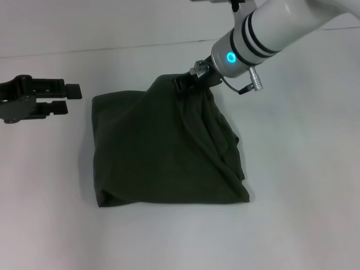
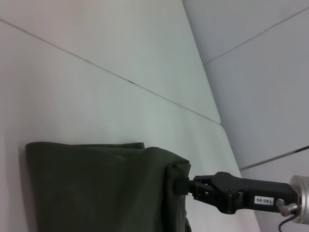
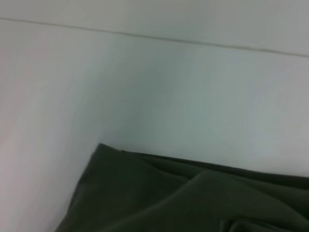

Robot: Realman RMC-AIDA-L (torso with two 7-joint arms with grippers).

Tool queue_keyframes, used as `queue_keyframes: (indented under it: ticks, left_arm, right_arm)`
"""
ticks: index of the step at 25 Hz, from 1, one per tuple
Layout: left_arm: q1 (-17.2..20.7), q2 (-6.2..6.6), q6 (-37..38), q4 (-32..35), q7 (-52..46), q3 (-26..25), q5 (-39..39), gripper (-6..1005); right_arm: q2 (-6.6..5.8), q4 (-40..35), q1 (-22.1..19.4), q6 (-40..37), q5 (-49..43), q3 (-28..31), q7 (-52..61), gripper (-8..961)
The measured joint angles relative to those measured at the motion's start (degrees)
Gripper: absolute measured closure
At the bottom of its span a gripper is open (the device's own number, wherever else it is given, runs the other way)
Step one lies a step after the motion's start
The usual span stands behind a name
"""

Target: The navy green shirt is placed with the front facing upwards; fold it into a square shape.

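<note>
The navy green shirt [image 1: 163, 152] lies on the white table as a rough folded square, with no lettering showing. Its far right corner is lifted into a peak, and cloth drapes from there in loose folds down the right side. My right gripper [image 1: 185, 83] is shut on that raised corner. The left wrist view shows its black fingers [image 2: 182, 186] clamped on the edge of the shirt [image 2: 96, 188]. In the right wrist view only the shirt [image 3: 183, 198] and the table appear. My left gripper [image 1: 72, 98] hovers open just left of the shirt's far left corner, apart from it.
The white table [image 1: 304, 185] surrounds the shirt on all sides. A thin seam [image 1: 112, 48] runs across the table behind the shirt. The right arm's white forearm [image 1: 281, 25] reaches in from the upper right.
</note>
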Motion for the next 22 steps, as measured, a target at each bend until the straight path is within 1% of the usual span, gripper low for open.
queue_keyframes:
  ticks: [6,11,17,20,22]
  left_arm:
    - [0.2,0.18,-0.1,0.0,0.0,0.0,-0.1,371]
    - [0.3,0.32,-0.1,0.0,0.0,-0.1,-0.1,371]
    - [0.2,0.3,-0.2,0.0,0.0,-0.1,-0.1,372]
    - [0.0,0.2,-0.1,0.0,0.0,-0.1,-0.1,372]
    - [-0.1,0.18,-0.1,0.0,0.0,-0.1,-0.1,372]
  right_arm:
    - [-0.18,-6.6,-2.1,-5.5,-0.4,1.2,0.4,948]
    - [-0.19,-10.9,-3.9,-10.5,-4.4,2.0,2.3,949]
    - [-0.2,-13.4,-6.5,-12.7,-7.1,3.9,2.7,949]
    - [-0.2,-16.0,-8.2,-13.5,-7.9,5.0,2.8,949]
    - [-0.2,-16.5,-8.4,-13.7,-8.2,5.3,2.8,948]
